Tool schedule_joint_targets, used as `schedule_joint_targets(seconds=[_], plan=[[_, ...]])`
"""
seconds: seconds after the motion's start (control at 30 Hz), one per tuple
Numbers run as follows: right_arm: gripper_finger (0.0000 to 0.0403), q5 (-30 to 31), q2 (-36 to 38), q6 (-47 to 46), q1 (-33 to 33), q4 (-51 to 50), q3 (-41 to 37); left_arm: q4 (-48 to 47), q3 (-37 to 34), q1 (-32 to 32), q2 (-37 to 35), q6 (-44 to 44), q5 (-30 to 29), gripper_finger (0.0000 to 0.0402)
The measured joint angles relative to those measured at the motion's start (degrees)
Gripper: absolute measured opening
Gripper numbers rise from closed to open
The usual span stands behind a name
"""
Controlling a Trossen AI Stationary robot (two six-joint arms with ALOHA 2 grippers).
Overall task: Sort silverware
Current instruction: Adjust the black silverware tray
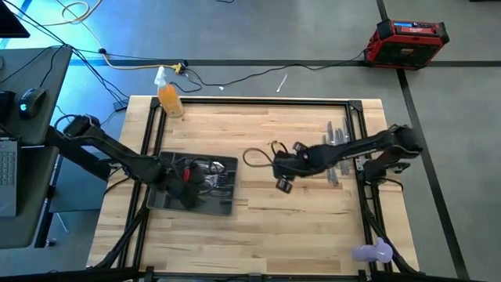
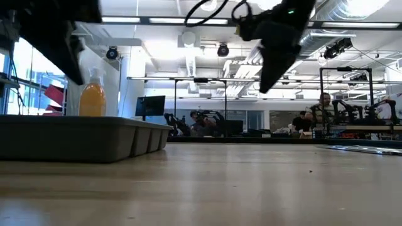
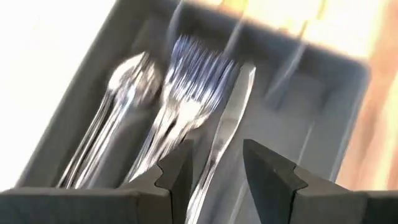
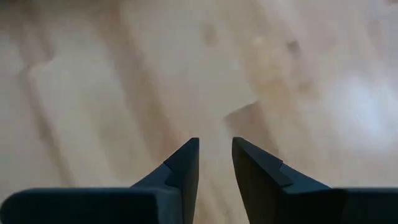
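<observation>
The dark grey tray (image 1: 227,205) lies at the table's left. In its long compartments the left wrist view shows spoons (image 3: 127,87), forks (image 3: 193,81) and one knife (image 3: 233,106) lying flat. My left gripper (image 3: 217,155) hangs open above the tray (image 3: 348,112), its fingers to either side of the knife's handle and clear of it. Loose silverware (image 1: 338,141) lies on the wood at the right. My right gripper (image 1: 282,184) hovers over bare wood mid-table, between tray and pile. Its fingers (image 4: 215,144) stand a little apart with nothing between them.
An orange-filled bottle (image 1: 170,100) stands at the far left corner, behind the tray (image 2: 81,138). A purple object (image 1: 372,252) sits at the near right. A black frame rail (image 1: 258,100) borders the tabletop. A dark cable loop (image 1: 254,157) hangs by the right arm.
</observation>
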State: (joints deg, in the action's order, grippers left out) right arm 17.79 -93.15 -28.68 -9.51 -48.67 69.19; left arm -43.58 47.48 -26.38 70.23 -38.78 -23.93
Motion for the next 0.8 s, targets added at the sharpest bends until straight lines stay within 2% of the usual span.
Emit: schedule_joint_targets(seconds=[0.13,0.3,0.47,0.67,0.8], plan=[[0.0085,1.82,1.68,-3.14,-3.24,3.41,-4.45,14.44,-0.02,4.63,2.63,11.42,0.2,0.0119],[0.0085,2.72,1.67,-4.48,-4.65,8.09,-6.36,28.72,-0.02,13.24,9.7,23.93,7.56,0.0111],[0.0085,2.93,1.62,-2.68,-4.75,12.27,-6.42,37.71,-0.02,20.56,18.7,31.89,13.25,0.0082],[0.0085,3.35,1.64,-1.93,-4.75,13.81,-6.42,35.69,2.36,26.22,25.7,34.83,14.21,0.0051],[0.0085,3.66,1.62,-1.29,-4.77,13.79,-6.42,33.4,3.51,28.05,27.3,35.62,9.81,0.0037]])
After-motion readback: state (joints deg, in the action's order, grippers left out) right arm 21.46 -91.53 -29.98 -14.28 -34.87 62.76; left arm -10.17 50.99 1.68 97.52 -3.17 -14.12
